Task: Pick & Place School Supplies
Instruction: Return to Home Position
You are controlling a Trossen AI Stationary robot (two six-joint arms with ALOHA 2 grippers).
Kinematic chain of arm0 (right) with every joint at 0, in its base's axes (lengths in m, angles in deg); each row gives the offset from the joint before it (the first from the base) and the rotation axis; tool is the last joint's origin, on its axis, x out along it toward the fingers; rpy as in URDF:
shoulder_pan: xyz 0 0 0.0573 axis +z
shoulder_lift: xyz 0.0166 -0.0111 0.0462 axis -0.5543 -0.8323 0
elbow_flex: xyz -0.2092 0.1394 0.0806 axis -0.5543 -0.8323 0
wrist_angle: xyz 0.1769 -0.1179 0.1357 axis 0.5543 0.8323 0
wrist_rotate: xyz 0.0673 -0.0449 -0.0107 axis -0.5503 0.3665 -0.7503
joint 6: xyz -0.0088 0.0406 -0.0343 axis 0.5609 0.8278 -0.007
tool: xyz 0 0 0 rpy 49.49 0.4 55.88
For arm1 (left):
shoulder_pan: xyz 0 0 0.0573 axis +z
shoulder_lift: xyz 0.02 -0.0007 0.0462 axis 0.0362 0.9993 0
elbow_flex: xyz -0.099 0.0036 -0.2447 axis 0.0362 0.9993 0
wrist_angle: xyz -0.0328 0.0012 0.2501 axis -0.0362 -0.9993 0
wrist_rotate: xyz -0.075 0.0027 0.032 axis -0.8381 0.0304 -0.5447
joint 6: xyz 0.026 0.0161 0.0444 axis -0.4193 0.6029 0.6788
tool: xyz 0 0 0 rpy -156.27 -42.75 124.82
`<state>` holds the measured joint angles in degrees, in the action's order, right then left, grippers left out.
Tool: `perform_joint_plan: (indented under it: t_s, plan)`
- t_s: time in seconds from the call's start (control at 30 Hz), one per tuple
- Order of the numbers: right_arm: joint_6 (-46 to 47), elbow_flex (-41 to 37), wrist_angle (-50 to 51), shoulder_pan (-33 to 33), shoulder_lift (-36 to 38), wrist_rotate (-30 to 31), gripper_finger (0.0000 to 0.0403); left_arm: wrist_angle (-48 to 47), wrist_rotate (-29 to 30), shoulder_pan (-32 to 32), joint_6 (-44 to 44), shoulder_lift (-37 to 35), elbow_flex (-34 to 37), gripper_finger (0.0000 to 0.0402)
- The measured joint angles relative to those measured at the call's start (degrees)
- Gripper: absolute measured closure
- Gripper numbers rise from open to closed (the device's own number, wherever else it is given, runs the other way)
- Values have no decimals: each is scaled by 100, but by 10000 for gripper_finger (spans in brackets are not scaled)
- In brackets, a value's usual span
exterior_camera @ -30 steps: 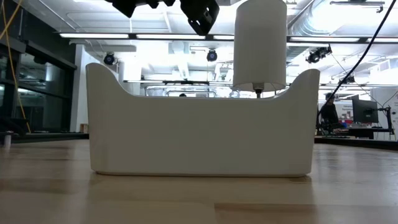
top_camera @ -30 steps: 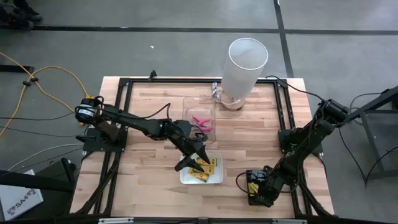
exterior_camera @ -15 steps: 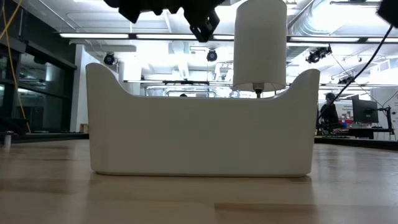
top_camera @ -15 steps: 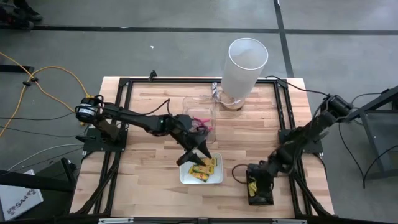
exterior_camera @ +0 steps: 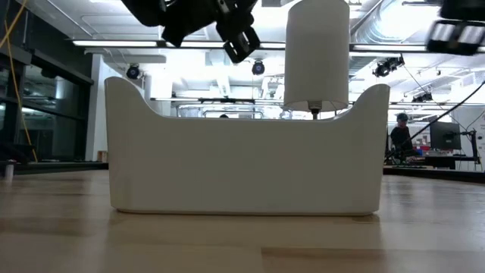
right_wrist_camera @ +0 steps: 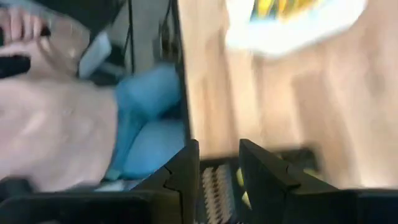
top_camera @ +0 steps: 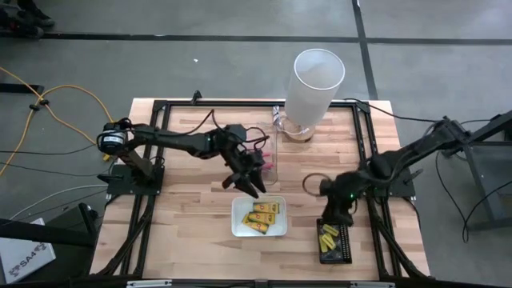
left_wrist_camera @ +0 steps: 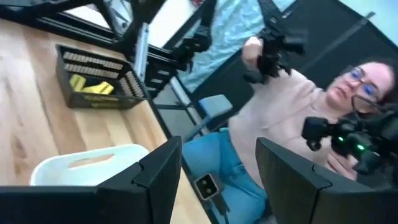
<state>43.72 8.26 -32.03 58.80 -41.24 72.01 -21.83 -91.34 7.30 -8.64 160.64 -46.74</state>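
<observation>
Just beyond the white tray's (top_camera: pixel 240 228) far edge, the left pincer (top_camera: pixel 244 187) hung open and empty, nearer to the packets (top_camera: pixel 264 214) inside it. Right of that tray, the right pincer (top_camera: pixel 330 214), partly open and empty, hovered above the bin (top_camera: pixel 344 250) with erasers (top_camera: pixel 328 234).

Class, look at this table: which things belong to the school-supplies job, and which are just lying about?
Job: yellow-orange packets in the white tray; yellow erasers in the black bin.
Not part of it: tall white cylinder standing on the table; person seated beyond the table.
</observation>
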Motion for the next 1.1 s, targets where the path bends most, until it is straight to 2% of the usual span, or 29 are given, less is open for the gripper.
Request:
perform_joint_plan:
  t_s: [0.23, 0.4, 0.67, 1.1]
  plan:
    - [-917, -2, 365, -262, 947, 1584, 297, 70, -757, 427, 47, -125, 2, 200]
    - [-1174, -2, 679, -348, 1530, 2190, 297, 30, -840, 563, 44, -334, 9, 200]
    - [-1862, -239, 497, -373, 2041, 2569, 297, 11, -1159, 372, 37, -892, 11, 200]
    - [-2790, -1930, -1238, -902, 3182, 2663, 297, -50, -1189, -21, 42, -1128, 11, 200]
